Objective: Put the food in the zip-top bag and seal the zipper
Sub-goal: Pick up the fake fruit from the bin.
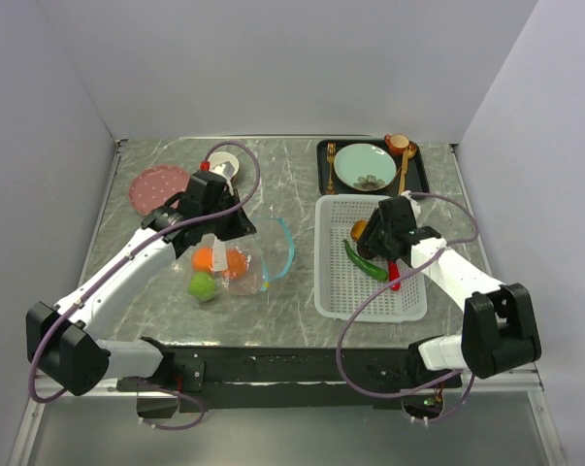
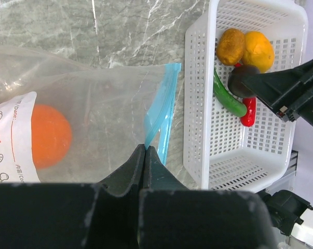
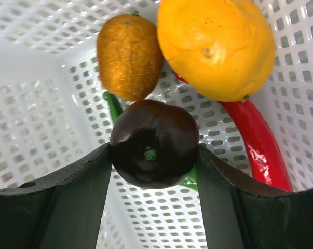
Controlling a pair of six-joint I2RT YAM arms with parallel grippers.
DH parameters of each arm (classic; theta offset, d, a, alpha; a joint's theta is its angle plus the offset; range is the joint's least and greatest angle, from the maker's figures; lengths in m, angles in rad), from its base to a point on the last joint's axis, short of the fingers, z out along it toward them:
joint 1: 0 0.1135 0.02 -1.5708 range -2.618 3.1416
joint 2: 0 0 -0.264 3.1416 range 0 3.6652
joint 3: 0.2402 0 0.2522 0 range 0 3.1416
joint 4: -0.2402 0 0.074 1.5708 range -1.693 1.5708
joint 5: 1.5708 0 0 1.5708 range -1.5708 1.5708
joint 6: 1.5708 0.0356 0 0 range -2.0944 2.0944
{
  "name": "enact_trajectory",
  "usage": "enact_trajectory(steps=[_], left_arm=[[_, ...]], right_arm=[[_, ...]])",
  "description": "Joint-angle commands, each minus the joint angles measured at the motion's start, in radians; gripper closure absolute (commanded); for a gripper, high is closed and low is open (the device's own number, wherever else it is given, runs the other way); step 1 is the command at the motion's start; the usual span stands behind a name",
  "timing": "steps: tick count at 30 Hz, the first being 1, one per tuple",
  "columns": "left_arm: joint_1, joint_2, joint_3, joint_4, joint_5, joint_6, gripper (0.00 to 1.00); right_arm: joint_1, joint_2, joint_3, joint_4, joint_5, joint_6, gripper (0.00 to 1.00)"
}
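Note:
The clear zip-top bag [image 1: 236, 257] lies left of centre. My left gripper [image 2: 146, 148] is shut on its teal zipper [image 2: 164, 111] and lifts the mouth. Inside the bag I see two oranges [image 2: 50, 136] and a green apple [image 1: 203, 286]. In the white basket [image 1: 370, 291] my right gripper [image 3: 154, 149] is shut on the dark round fruit [image 3: 154, 155]. Beside it lie a yellow-brown fruit [image 3: 129, 57], a yellow-orange fruit [image 3: 216, 46], the red chili [image 3: 255, 140] and the green pepper [image 2: 226, 96].
A black tray [image 1: 420, 180] at the back right holds a teal plate [image 1: 365, 165], gold cutlery and an orange cup [image 1: 397, 144]. A pink plate [image 1: 159, 184] and a white bowl [image 1: 224, 163] sit at the back left. Grey walls close in on three sides.

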Motion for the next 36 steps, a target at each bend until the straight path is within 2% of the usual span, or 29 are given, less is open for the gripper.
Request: enact_trajectory(steps=[1,4,11,17,21,24,29,33,36], left_arm=[[0.0,-0.009,0.018,0.02,0.019,-0.015,0.99],[0.0,-0.011,0.021,0.033,0.028,-0.012,0.99],[0.0,0.017,0.041,0.034,0.039,-0.004,0.99],[0.0,0.011,0.026,0.047,0.047,-0.012,0.99],[0.0,0.012,0.027,0.047,0.047,-0.017,0.99],[0.0,0.008,0.029,0.04,0.041,-0.015,0.99],[0.0,-0.005,0.015,0.042,0.042,-0.014,0.99],[0.0,-0.008,0.006,0.043,0.044,-0.015,0.99],[0.002,-0.008,0.006,0.047,0.048,-0.015,0.99]], right_arm=[[-0.006,-0.059,-0.007,0.028,-0.035,-0.003,0.59],[-0.006,-0.077,-0.003,0.022,-0.073,-0.011,0.64],[-0.006,-0.142,-0.001,-0.004,-0.101,-0.028,0.67],[-0.006,-0.196,0.012,-0.024,-0.177,-0.029,0.65],[-0.005,-0.206,0.029,0.01,-0.358,-0.083,0.62],[-0.005,-0.205,0.065,-0.007,-0.408,-0.103,0.62],[-0.002,-0.237,0.095,0.005,-0.457,-0.109,0.58],[0.084,-0.196,0.17,-0.067,-0.386,-0.166,0.57],[0.132,-0.16,0.197,-0.047,-0.418,-0.152,0.57]])
